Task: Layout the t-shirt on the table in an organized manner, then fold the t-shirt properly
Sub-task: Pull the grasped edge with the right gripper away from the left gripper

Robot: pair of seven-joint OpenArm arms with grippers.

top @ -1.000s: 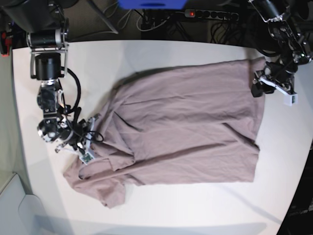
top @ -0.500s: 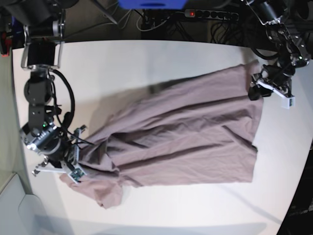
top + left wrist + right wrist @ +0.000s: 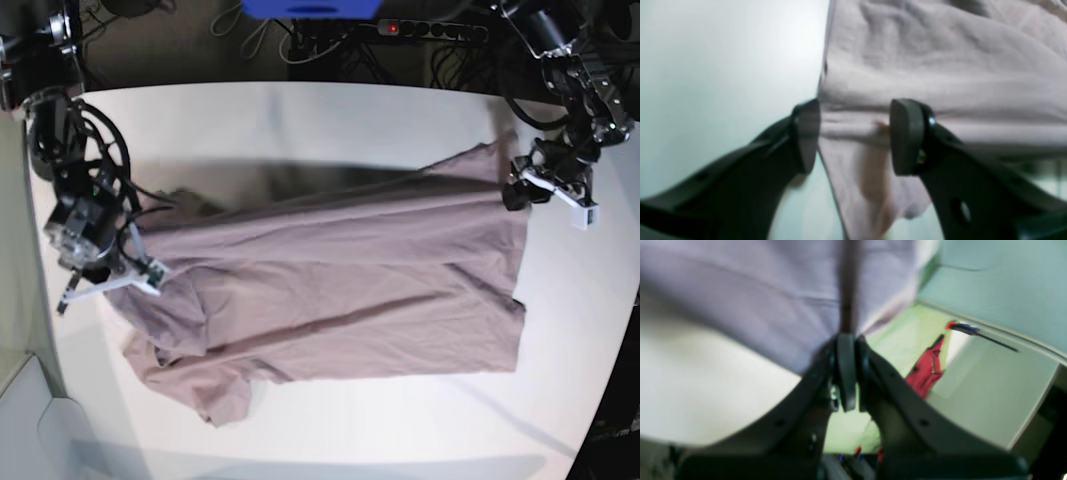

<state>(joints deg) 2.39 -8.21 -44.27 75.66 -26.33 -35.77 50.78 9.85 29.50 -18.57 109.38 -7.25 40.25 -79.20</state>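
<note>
Laying-out step: right pincer [image 3: 150,275] clamps the t-shirt [image 3: 340,290] at nine o'clock; left pincer [image 3: 520,185], parted, straddles its two-o'clock edge. Next, probably spread it flat on the tabletop [image 3: 300,120].

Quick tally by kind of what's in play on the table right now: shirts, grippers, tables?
T-shirt: 1, mauve-brown, stretched across the table between the arms
Table: 1, white
Grippers: 2, right gripper pinched shut on the t-shirt, left gripper with its jaws apart around the shirt's edge
Total: 4
</note>
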